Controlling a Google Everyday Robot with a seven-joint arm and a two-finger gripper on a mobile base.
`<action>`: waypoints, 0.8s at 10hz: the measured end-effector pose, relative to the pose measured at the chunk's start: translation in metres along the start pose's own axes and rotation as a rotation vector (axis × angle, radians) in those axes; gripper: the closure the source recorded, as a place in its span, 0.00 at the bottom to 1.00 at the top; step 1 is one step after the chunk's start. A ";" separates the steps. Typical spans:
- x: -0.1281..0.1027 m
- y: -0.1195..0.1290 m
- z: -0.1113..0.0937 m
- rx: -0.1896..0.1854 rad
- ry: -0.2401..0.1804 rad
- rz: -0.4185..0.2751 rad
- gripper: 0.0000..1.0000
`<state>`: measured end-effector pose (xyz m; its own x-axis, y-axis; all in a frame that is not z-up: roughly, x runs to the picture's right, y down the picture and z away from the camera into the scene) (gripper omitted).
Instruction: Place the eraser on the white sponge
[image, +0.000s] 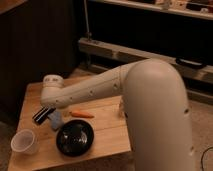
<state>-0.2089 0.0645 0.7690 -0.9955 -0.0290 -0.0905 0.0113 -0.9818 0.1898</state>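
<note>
arm: smooth cream-white plastic shell, faint sheen
table: pale wood, matt
bowl: black, glossy
cup: white, matt
eraser: black, matt, pale stripes
white sponge: pale, soft-looking, matt
gripper: hidden under the arm's wrist, over the table's left end; finish untellable

Arm reaches out, wrist bent down — claw low at its tip, jaws spread.

Arm: smooth off-white shell. A thick rounded elbow tapers to a slimmer forearm dotted with small dark screw holes. Capped cylindrical wrist at 9 o'clock. Gripper: under the wrist at 8 o'clock, hidden by it.
</note>
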 end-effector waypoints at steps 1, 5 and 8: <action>-0.009 0.001 -0.007 -0.024 -0.012 0.069 0.20; -0.021 0.003 -0.011 -0.042 0.000 0.154 0.20; -0.038 0.027 0.002 -0.035 0.018 0.370 0.20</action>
<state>-0.1706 0.0397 0.7794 -0.9217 -0.3860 -0.0393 0.3735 -0.9101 0.1798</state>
